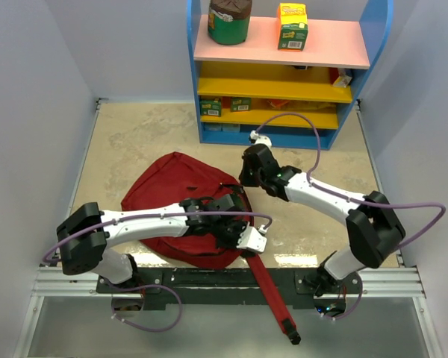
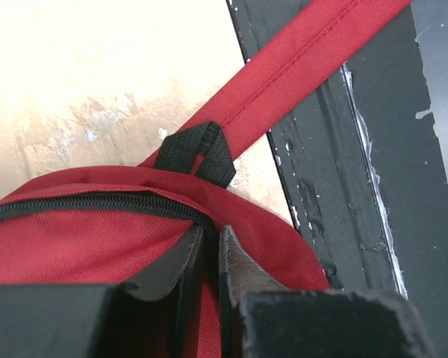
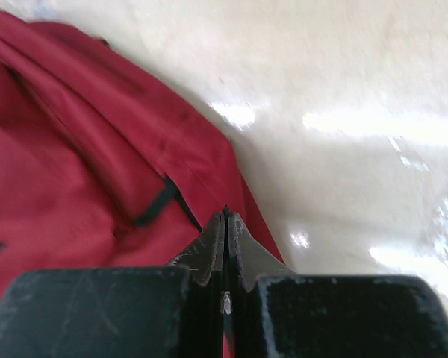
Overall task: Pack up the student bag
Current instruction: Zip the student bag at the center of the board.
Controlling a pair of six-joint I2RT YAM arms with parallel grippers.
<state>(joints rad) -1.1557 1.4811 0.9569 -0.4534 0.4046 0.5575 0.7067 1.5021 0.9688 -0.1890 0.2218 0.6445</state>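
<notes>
The student bag (image 1: 172,201) is a dark red backpack lying flat in the middle of the table. One long red strap (image 1: 272,294) trails over the front rail. My left gripper (image 1: 235,231) is at the bag's near right edge, and in the left wrist view it (image 2: 209,242) is shut on the bag's black zipper (image 2: 97,203) where that ends. My right gripper (image 1: 246,179) is at the bag's far right edge. In the right wrist view it (image 3: 225,220) is shut beside a thin black pull over the red fabric (image 3: 75,164).
A blue shelf unit (image 1: 284,74) stands at the back, with a green container (image 1: 229,21) and a yellow-green box (image 1: 292,26) on its pink top and small boxes on lower shelves. The black front rail (image 2: 358,186) runs beside the bag. Grey walls close both sides.
</notes>
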